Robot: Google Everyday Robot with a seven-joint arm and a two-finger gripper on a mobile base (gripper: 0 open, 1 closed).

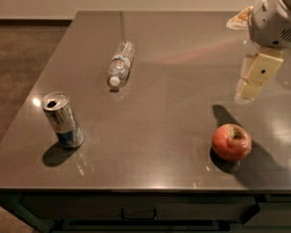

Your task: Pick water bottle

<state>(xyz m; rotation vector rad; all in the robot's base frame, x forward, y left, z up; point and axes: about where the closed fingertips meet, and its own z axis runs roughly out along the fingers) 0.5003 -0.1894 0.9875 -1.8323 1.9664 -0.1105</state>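
Observation:
The water bottle [121, 63] lies on its side on the dark grey table [174, 47], left of centre toward the back. It is clear plastic with a pale label band, and its white cap points toward the front. My gripper [250, 87] hangs above the right side of the table, below the white arm housing [276, 18]. It is far to the right of the bottle, holds nothing that I can see, and is not touching anything.
A silver-and-blue drink can [63, 119] stands upright near the front left edge. A red apple [231, 142] sits at the front right, just below my gripper. A pale finger of my gripper shows at the back right, partly hidden by the arm. Brown floor lies left of the table.

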